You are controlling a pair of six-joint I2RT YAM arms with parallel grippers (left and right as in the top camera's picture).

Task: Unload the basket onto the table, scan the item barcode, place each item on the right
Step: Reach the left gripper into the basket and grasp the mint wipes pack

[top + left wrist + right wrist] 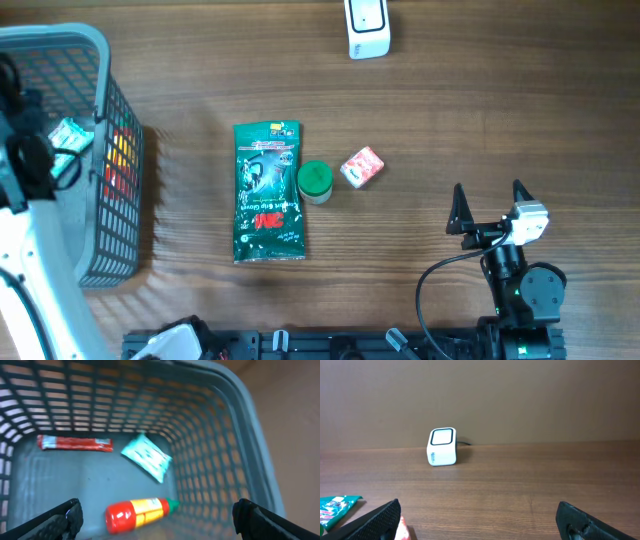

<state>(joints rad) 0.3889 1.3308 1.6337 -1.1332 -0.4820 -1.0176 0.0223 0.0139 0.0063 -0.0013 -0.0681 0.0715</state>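
The white barcode scanner [367, 28] stands at the table's far edge, and the right wrist view shows this scanner [442, 447] straight ahead. On the table lie a green glove packet [267, 192], a green-lidded jar [315, 180] and a small red and white box [362, 167]. My right gripper [488, 190] is open and empty, to the right of the box. My left gripper [157, 512] hangs open above the grey basket [100, 60], holding nothing. Below it lie a teal packet [146, 456], a red stick packet [75, 443] and a red bottle [127, 514].
The basket's mesh walls [210, 460] stand below the left gripper. Bare wooden table [520, 475] stretches between the right gripper and the scanner. The corner of the green packet [335, 507] shows at the right wrist view's lower left.
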